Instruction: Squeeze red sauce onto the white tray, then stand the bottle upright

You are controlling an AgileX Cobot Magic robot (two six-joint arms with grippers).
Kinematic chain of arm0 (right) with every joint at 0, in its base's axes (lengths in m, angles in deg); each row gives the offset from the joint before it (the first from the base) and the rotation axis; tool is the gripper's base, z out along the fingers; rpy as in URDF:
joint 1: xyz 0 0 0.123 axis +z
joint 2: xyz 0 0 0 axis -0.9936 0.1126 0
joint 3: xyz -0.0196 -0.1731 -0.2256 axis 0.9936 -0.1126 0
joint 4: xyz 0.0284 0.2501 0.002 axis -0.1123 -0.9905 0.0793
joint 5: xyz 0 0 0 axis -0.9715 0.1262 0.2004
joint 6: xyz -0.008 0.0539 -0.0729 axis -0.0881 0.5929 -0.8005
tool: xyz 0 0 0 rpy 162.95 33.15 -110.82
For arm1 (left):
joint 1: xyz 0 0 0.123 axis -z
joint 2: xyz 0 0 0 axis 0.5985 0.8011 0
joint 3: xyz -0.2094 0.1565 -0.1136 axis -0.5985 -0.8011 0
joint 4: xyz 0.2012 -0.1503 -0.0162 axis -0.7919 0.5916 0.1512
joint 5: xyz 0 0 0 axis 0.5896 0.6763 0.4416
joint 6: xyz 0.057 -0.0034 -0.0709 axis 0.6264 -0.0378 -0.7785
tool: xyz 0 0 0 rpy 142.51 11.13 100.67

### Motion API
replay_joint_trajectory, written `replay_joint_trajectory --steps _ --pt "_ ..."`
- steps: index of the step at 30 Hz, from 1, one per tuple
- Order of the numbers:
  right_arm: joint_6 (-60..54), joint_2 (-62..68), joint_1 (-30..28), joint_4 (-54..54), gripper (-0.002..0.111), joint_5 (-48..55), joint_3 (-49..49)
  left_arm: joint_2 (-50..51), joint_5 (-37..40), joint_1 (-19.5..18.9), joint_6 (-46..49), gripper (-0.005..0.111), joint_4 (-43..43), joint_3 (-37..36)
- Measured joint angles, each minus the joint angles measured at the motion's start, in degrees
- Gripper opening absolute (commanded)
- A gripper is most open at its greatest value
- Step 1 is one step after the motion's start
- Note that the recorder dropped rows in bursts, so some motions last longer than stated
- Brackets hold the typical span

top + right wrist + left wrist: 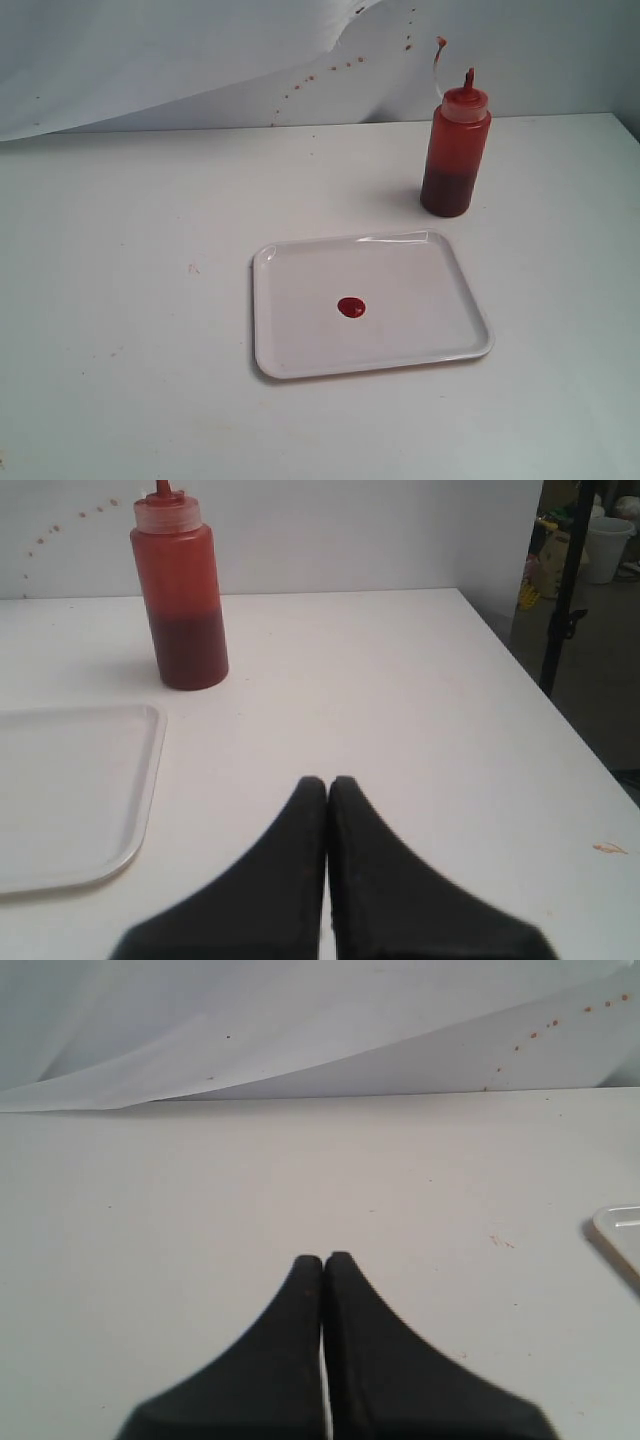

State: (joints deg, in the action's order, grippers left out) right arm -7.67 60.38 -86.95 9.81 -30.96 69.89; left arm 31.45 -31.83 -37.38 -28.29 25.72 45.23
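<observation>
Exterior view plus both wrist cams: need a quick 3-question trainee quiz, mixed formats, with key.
1. True or false: the bottle stands upright on the table, off the white tray.
2. Where does the red sauce lie? A) near the tray's middle B) on the tray's rim C) on the table beside the bottle
3. Fill in: the left gripper and right gripper are both ____, holding nothing.

Key: 1 true; 2 A; 3 shut.

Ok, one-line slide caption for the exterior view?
Translucent orange-red plastic squeeze bottle stands upright beyond the flat white rectangular tray, a small glossy red sauce blob near its centre.
</observation>
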Motion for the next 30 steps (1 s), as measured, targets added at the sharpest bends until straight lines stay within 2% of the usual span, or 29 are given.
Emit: replay_joint_trajectory --steps 24,30 --pt "0.00 0.00 0.00 0.00 0.000 0.00 0.00 0.00 0.00 0.00 0.00 0.000 0.00 0.00" --pt "0.00 0.00 0.00 5.94 0.000 0.00 0.00 0.00 0.00 0.00 0.00 0.000 0.00 0.00"
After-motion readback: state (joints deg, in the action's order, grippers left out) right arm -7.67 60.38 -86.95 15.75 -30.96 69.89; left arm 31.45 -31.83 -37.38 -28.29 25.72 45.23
